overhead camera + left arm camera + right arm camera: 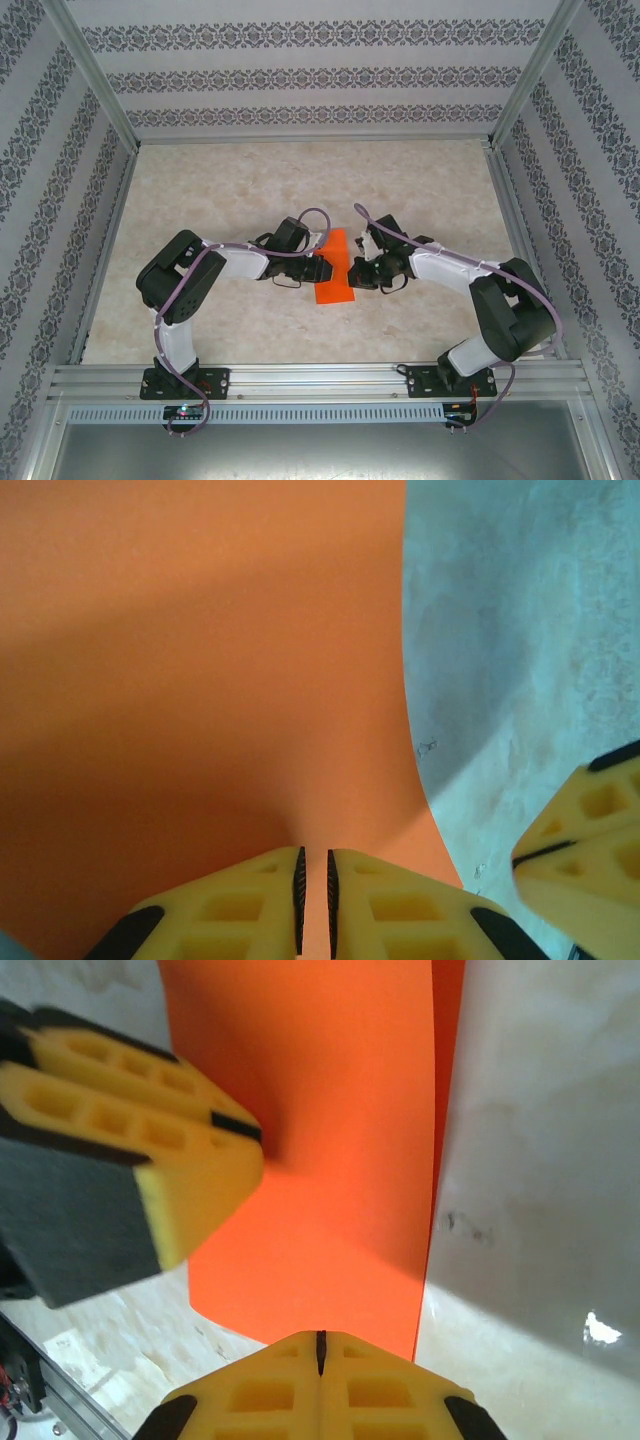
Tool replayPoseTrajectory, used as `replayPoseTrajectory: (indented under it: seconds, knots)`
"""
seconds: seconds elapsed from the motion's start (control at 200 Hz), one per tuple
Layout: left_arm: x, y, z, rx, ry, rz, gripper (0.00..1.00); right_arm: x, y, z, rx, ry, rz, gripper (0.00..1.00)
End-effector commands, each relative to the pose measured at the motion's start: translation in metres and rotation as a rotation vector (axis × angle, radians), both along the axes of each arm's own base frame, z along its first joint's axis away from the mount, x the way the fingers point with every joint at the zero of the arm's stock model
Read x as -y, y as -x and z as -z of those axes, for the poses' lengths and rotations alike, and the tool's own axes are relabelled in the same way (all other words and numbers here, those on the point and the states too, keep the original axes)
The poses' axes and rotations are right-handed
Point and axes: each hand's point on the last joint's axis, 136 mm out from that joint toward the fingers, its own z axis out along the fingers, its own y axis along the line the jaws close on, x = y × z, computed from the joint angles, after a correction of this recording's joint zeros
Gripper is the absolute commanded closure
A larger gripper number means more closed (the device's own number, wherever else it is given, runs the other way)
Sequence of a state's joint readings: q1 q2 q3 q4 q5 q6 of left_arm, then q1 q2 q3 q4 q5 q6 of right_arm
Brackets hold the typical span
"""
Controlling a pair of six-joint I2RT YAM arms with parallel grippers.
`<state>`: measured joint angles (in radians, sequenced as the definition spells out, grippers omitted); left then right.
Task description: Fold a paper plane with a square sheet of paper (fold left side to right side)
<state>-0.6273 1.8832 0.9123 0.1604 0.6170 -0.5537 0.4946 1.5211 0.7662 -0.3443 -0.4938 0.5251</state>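
Top external: count is two grippers and one square sheet of paper (334,290). Nearest, the aluminium rail (320,378) carries the left arm (180,290) and the right arm (500,310). Beyond it, mid-table (230,180), the left gripper (322,268) and right gripper (354,272) face each other across the sheet. It lies as a narrow orange-red rectangle, long axis running away from the bases, its middle covered by the fingers.

Left wrist: jaws almost together, orange showing in the thin slit, over the sheet.

Right wrist: jaws pressed fully together at the sheet's near edge. Cannot tell whether paper is caught between them. A second layer peeks out along the sheet's right edge.

Farthest back, the patterned wall (320,80).
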Motion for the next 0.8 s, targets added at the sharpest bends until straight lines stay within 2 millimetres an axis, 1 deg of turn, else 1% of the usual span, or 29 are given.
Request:
replayPoseTrajectory:
  seconds: [0.0, 0.19, 0.35, 0.455, 0.54, 0.63, 0.699, 0.794]
  knots:
    - [-0.011, 0.014, 0.02, -0.043, -0.097, 0.006, 0.82, -0.003, -0.001, 0.006, 0.002, 0.007, 0.019, 0.98]
    - [-0.008, 0.013, 0.017, -0.033, -0.096, 0.012, 0.82, -0.011, 0.005, 0.023, -0.037, 0.031, -0.01, 0.98]
    - [-0.005, 0.011, 0.011, -0.025, -0.085, 0.012, 0.82, -0.003, 0.01, 0.036, -0.066, 0.091, -0.016, 0.98]
    - [-0.002, 0.007, -0.001, -0.008, -0.065, 0.012, 0.82, 0.005, 0.015, 0.044, -0.09, 0.137, -0.019, 0.98]
    - [-0.002, -0.001, -0.013, 0.016, -0.065, 0.002, 0.81, 0.012, 0.02, 0.051, -0.106, 0.175, -0.021, 0.98]
    - [-0.006, -0.012, -0.022, 0.039, -0.073, -0.015, 0.8, 0.016, 0.023, 0.054, -0.116, 0.193, -0.023, 0.98]
    - [-0.01, -0.021, -0.025, 0.049, -0.08, -0.03, 0.8, 0.016, 0.024, 0.055, -0.121, 0.193, -0.021, 0.98]
    - [-0.014, -0.031, -0.023, 0.055, -0.076, -0.041, 0.8, 0.016, 0.023, 0.055, -0.12, 0.192, -0.022, 0.99]
